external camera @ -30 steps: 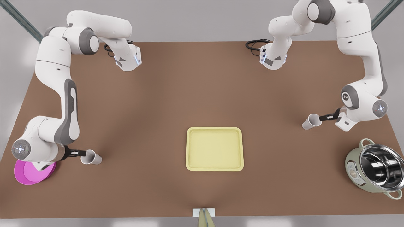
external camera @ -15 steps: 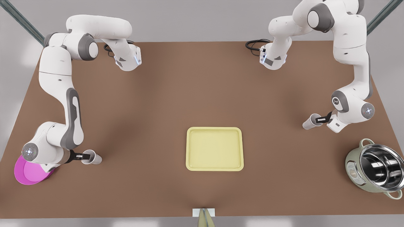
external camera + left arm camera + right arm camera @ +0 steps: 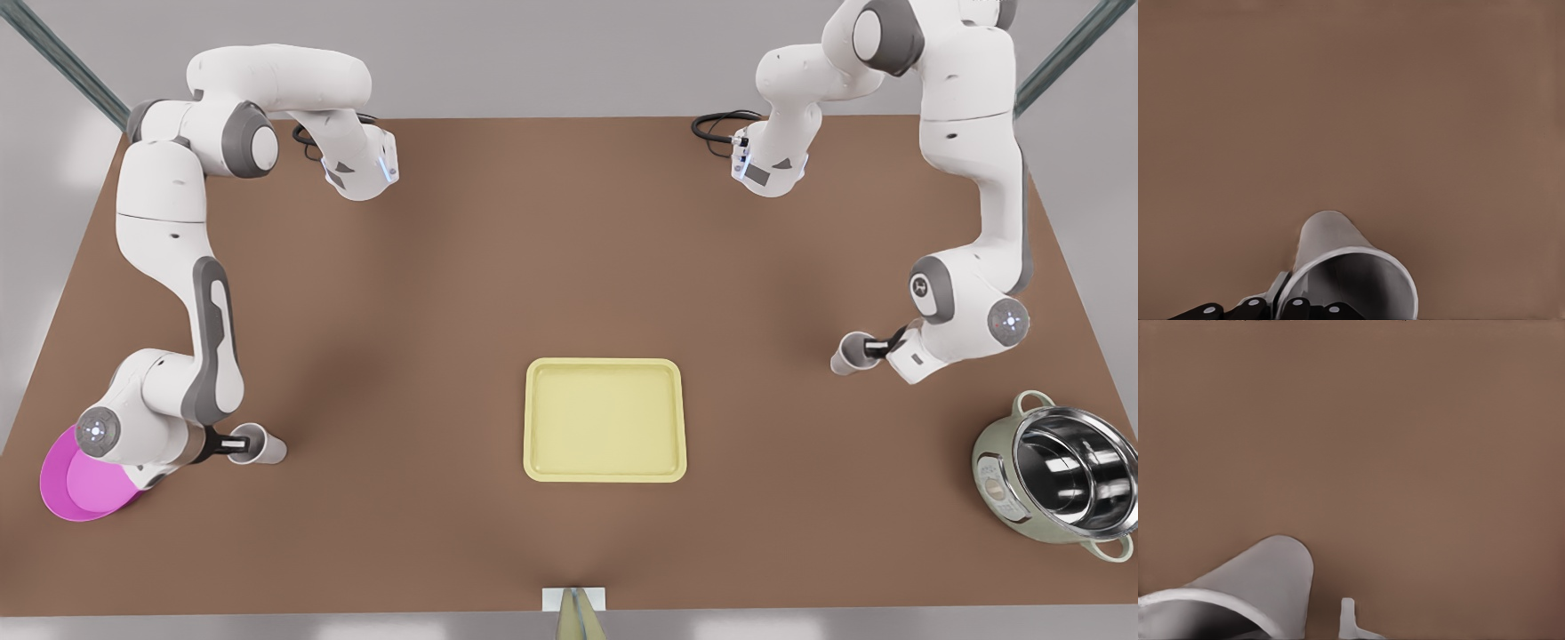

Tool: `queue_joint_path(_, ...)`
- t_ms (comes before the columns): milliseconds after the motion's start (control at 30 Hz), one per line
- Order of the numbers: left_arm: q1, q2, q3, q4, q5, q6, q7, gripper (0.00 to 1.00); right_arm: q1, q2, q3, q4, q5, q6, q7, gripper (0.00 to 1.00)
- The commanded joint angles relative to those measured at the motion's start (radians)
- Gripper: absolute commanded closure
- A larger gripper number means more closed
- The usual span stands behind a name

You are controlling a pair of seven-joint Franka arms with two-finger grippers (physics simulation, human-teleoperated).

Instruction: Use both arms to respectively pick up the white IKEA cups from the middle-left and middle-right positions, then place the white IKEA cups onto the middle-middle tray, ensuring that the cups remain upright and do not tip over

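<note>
1. Plainly, the tray (image 3: pixel 605 363) is a flat pale-yellow rectangle with rounded corners and a low rim. It lies on the brown table (image 3: pixel 533 249) with nothing on it.
2. Well off to the tray's side, toward the front view's left, sits one white IKEA cup (image 3: pixel 265 448). It is small, plain, tapered and handleless, with a dark inside.
3. That side's gripper (image 3: pixel 238 442) has its black fingers closed over the cup's rim.
4. Beyond this cup, farther from the tray, a round magenta plate (image 3: pixel 76 484) lies partly under the arm.
5. On the tray's opposite side, also well apart from it, is the second white IKEA cup (image 3: pixel 846 356), of the same look. The other arm's gripper (image 3: pixel 876 345) is still open at its rim.
6. Farther out from the tray on that side stands a steel pot (image 3: pixel 1058 484).
7. In the left wrist view, the left gripper (image 3: pixel 1281 308) pinches the rim of a cup (image 3: pixel 1338 260), one finger inside the wall and one outside.
8. In the right wrist view, a cup (image 3: pixel 1265 580) shows close up, its rim nearest the camera.
9. Which front-view arm is left or right cannot be told.
</note>
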Motion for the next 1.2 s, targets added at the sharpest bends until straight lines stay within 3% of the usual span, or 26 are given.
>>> queue_joint_path(0,-0.017,0.029,-0.075,0.08,-0.005,-0.042,-0.207,0.79,0.005,-0.004,0.001,0.001,-0.002,0.003,-0.016,0.69)
queue_joint_path(67,-0.02,0.127,-0.184,0.267,0.0,-0.127,-0.447,0.79,0.007,-0.006,0.001,0.001,0.0,0.001,-0.017,0.79)
queue_joint_path(133,-0.129,0.207,-0.224,0.399,0.006,-0.127,-0.73,0.79,0.005,-0.012,0.007,0.006,0.008,-0.014,-0.02,0.79)
queue_joint_path(233,-0.229,0.283,-0.273,0.528,0.001,-0.127,-1.047,0.79,0.008,-0.069,0.11,0.007,0.07,-0.114,0.01,0.79)
queue_joint_path(367,-0.293,0.377,-0.302,0.634,0.006,-0.125,-1.239,0.79,0.043,-0.089,0.312,0.001,0.064,-0.146,0.415,0.79)
queue_joint_path(533,-0.311,0.435,-0.302,0.636,0.009,-0.11,-1.238,0.76,0.287,-0.089,0.311,0.013,0.054,-0.023,0.823,0.79)
queue_joint_path(667,-0.311,0.457,-0.302,0.636,0.007,-0.069,-1.235,0.6,0.402,-0.081,0.304,0.007,0.054,0.093,1.0,0.79)
queue_joint_path(733,-0.308,0.461,-0.302,0.636,0.007,-0.067,-1.233,0.04,0.461,-0.08,0.301,0.007,0.052,0.155,1.11,0.79)
queue_joint_path(767,-0.307,0.46,-0.302,0.634,0.006,-0.069,-1.233,0.0,0.488,-0.07,0.301,0.007,0.047,0.195,1.136,0.79)
queue_joint_path(1067,-0.272,0.357,-0.302,0.637,0.006,-0.219,-1.233,0.0,0.6,0.009,0.295,-0.007,0.005,0.357,1.231,0.79)
queue_joint_path(1100,-0.264,0.307,-0.293,0.684,0.009,-0.363,-1.232,0.0,0.606,0.017,0.295,-0.007,0.003,0.357,1.233,0.79)
queue_joint_path(1167,-0.201,0.28,-0.296,0.924,0.165,-0.837,-1.009,0.0,0.616,0.029,0.295,-0.01,0.001,0.35,1.233,0.79)
